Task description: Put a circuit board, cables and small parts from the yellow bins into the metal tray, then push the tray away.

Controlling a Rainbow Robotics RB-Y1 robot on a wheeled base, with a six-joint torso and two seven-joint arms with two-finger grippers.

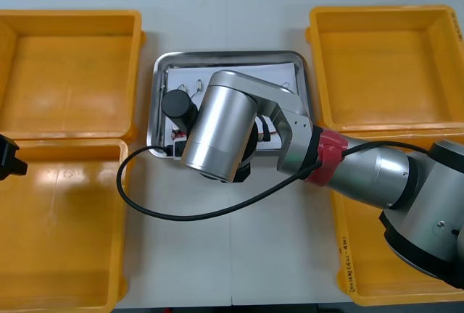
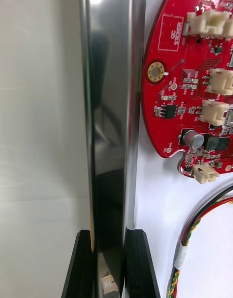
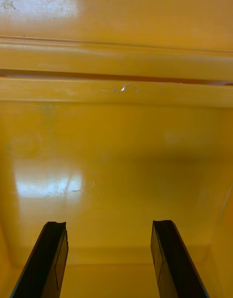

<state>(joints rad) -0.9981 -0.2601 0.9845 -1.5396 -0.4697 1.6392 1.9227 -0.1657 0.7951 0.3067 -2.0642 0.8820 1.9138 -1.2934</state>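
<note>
The metal tray (image 1: 232,56) lies mid-table, white inside. My right gripper (image 2: 110,266) is shut on the tray's shiny near rim (image 2: 111,108), one black finger on each side of it. Inside the tray, just past the rim, lies a round red circuit board (image 2: 194,84), with a red and yellow cable (image 2: 194,232) beside it. Small metal parts (image 1: 190,85) rest in the tray's far left part. In the front view my right arm's wrist (image 1: 217,128) covers the tray's near half. My left gripper (image 3: 109,261) hangs open over the floor of a yellow bin (image 3: 116,171).
Two yellow bins stand at the left (image 1: 69,74) (image 1: 61,233) and two at the right (image 1: 384,67) (image 1: 362,269), their floors bare where visible. A black arm cable (image 1: 181,215) loops over the table in front of the tray. The left gripper (image 1: 7,157) sits at the left edge.
</note>
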